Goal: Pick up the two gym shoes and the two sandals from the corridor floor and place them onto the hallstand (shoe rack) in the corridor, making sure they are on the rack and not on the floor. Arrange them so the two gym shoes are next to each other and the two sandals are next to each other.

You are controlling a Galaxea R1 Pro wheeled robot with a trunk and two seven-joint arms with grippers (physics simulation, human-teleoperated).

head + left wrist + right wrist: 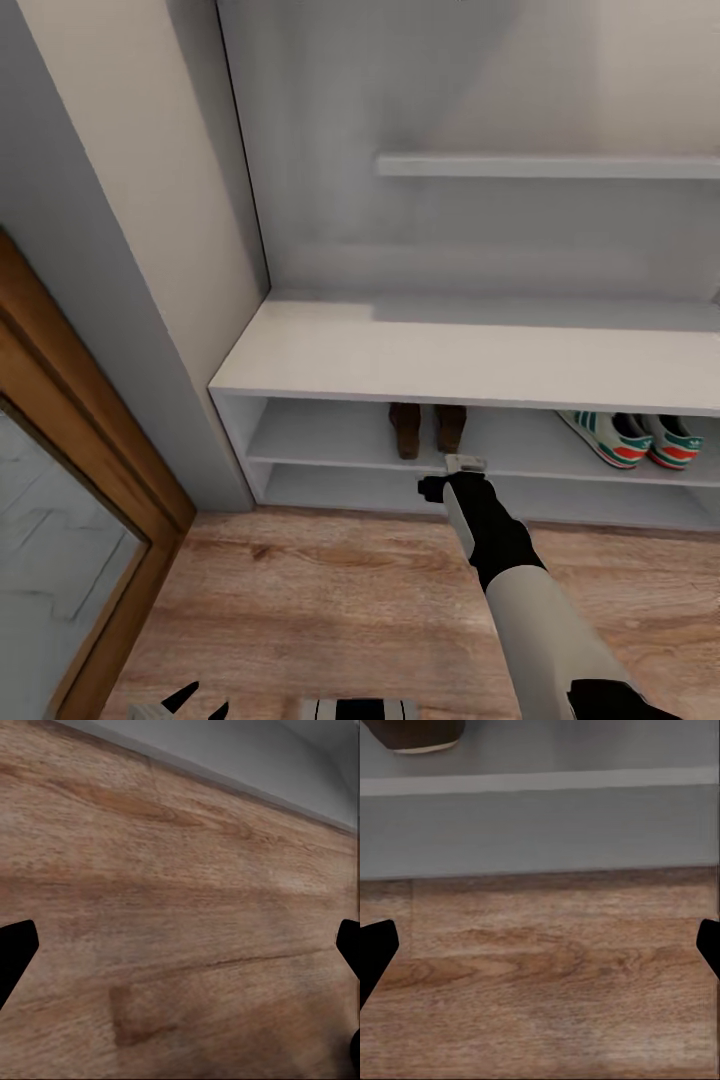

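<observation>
On upper open shelf of hallstand (330, 350), head view: two sandals (427, 428) side by side, two gym shoes (630, 438) paired further right. Right gripper (462, 466) at shelf edge below sandals.

Left wrist view: left gripper (180, 945) spread wide, empty, over corridor floor (172, 892).

Right wrist view: fingertips (375, 945) apart, nothing held; sandal heel (416, 735) on shelf.

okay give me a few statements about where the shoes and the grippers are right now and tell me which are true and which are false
1. Both sandals sit on the hallstand's upper open shelf. True.
2. The gym shoes lie on the corridor floor. False: they stand side by side on that same shelf.
3. The right gripper holds a sandal. False: its fingers are spread and empty.
4. The left gripper is open over bare floor. True.
</observation>
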